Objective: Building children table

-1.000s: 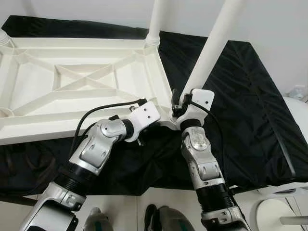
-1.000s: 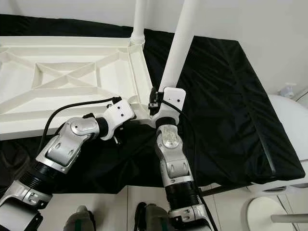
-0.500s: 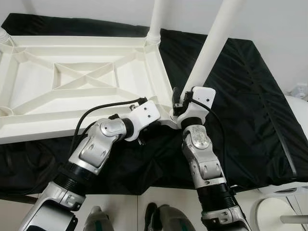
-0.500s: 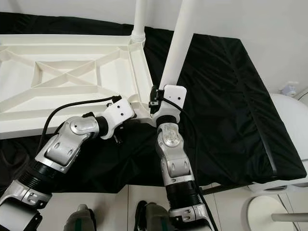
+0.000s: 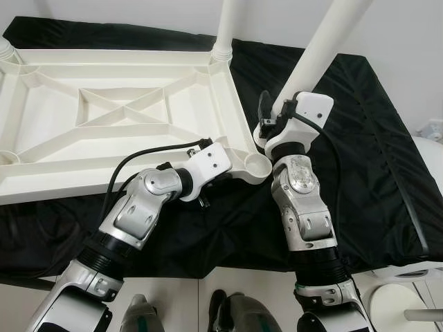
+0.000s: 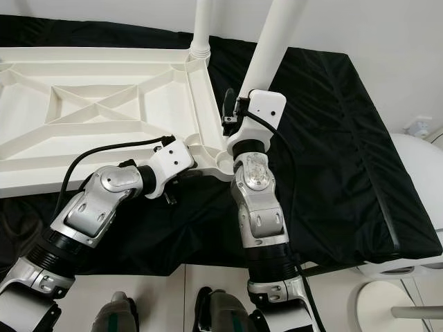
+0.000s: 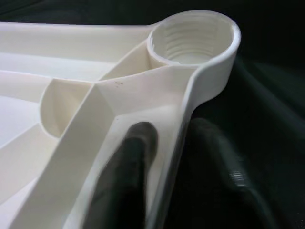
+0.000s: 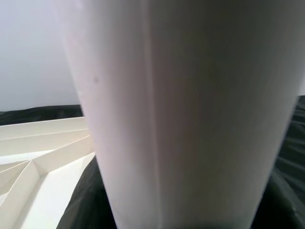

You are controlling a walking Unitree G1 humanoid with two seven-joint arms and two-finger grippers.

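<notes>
A white children's table top (image 5: pixel 118 114) lies upside down on a black cloth (image 5: pixel 374 159). One white leg (image 5: pixel 225 28) stands screwed into its far right corner. My left gripper (image 7: pixel 176 138) is shut on the table's near rim, one black finger (image 7: pixel 128 176) inside it and the other outside. Just ahead is the threaded near right corner socket (image 7: pixel 193 36), with nothing in it. Behind and to the right of that socket (image 5: pixel 257 166), my right gripper (image 5: pixel 277 114) is shut on a second white leg (image 5: pixel 325 41), which it holds tilted above the cloth.
The cloth-covered surface ends at a near edge just in front of my arms. A white round object (image 5: pixel 398 304) sits on the floor at the lower right. Further corner sockets show at the table top's left side (image 5: pixel 7 160). A white wall stands behind.
My right gripper has carried the leg up and away from the near right corner socket, which is now uncovered. The left gripper has kept its hold on the rim.
</notes>
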